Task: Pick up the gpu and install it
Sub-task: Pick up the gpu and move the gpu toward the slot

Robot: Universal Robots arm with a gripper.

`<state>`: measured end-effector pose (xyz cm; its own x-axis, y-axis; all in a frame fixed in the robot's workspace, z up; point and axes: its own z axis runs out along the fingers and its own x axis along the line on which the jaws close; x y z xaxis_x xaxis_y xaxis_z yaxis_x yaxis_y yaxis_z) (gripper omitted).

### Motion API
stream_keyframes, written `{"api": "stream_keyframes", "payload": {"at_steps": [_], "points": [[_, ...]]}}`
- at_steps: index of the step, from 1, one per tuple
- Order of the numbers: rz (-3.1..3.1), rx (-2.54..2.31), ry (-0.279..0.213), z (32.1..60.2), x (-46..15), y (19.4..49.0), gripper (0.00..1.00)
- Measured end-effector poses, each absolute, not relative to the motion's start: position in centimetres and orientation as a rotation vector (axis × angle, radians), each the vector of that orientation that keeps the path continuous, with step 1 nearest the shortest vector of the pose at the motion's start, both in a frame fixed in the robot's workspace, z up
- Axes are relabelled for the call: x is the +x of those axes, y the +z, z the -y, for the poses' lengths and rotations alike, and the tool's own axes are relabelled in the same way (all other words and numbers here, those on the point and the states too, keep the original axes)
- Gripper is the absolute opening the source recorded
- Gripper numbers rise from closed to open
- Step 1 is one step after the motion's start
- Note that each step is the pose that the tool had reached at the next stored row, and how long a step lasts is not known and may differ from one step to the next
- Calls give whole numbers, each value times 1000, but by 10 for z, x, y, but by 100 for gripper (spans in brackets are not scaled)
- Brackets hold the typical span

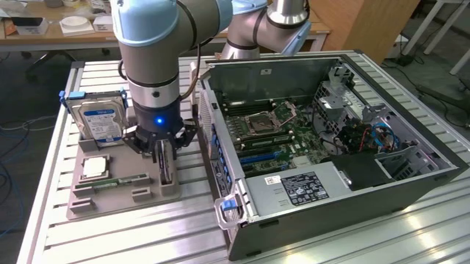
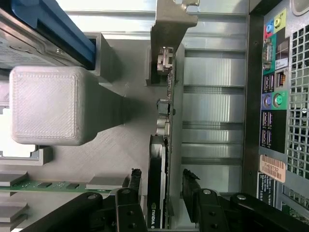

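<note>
Desk: I saw a slatted metal desk (image 1: 382,242) carrying a grey tray (image 1: 110,199) toward the exterior view's left and an open computer case (image 1: 353,212) toward its right.
Gpu: the gpu (image 2: 157,162) stood on its long edge in a slot of the tray, along the tray edge nearest the computer case. In the wrist view I looked at it edge on, black face to one side and green board to the other.
Bracket: its silver end bracket (image 2: 170,24) was at the end of the card away from the end effector.
End effector: the end effector (image 1: 163,160) was lowered over the gpu and its jaws stood wide apart.
Fingers: one dark finger (image 2: 133,186) was on each side of the card, and I saw a gap between each pad and the card's faces, so nothing was gripped.
Relation: the gpu lay between the fingers, seated in its slot on the tray.
Tray, other parts: a hard drive (image 1: 99,121) with a blue-white label stood upright at the far corner, with a square processor (image 1: 96,166) and a narrow green memory stick (image 1: 121,180) nearer the front edge.
Case: its motherboard was exposed, and in the wrist view its rear port panel (image 2: 273,96) was just beside the tray.
</note>
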<state>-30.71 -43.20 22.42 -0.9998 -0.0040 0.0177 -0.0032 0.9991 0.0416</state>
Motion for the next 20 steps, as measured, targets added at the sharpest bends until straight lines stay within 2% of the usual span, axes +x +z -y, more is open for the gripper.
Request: {"api": "stream_keyframes", "payload": {"at_steps": [7,10,20], "points": [[3123,6,-62,424,-307,222,47],[3124,6,-33,423,-307,219,47],[3124,6,-32,423,-307,219,47]]}}
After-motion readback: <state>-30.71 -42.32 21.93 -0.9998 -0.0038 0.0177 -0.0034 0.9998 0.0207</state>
